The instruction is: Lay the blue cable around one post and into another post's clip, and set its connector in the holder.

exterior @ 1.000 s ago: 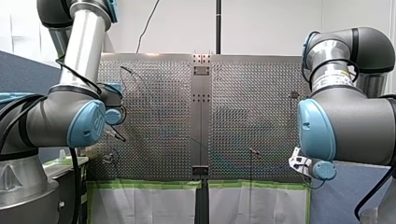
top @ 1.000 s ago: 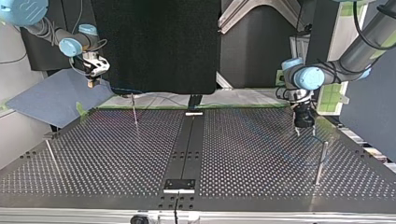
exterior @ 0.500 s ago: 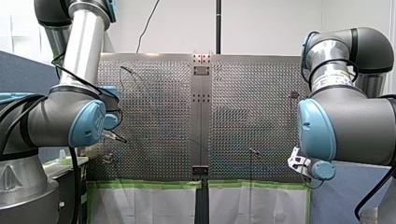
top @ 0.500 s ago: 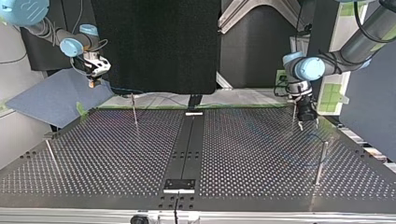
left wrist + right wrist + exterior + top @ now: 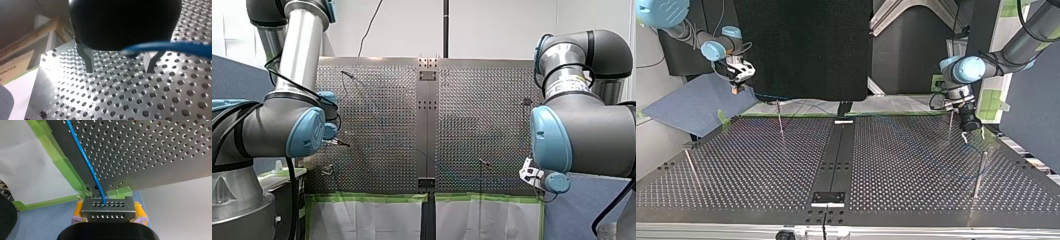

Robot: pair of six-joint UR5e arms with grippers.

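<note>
Right gripper (image 5: 737,89) clamping grey perforated metal connector (image 5: 107,213) just off perforated metal surface (image 5: 162,150) corner, thin blue cable (image 5: 86,160) running from it across surface, left gripper (image 5: 120,70) with metal fingers wide apart above surface

My left gripper (image 5: 120,71) hangs with metal fingers apart; my right gripper (image 5: 109,213) — yellow pads — clamps the connector (image 5: 107,206).

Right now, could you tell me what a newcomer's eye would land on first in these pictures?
The blue cable stands out: in the right wrist view it runs from the perforated table into a grey connector clamped in my right pincer, off the table's taped edge. My left pincer hangs open over the table, with a stretch of the cable crossing by one finger.
</note>
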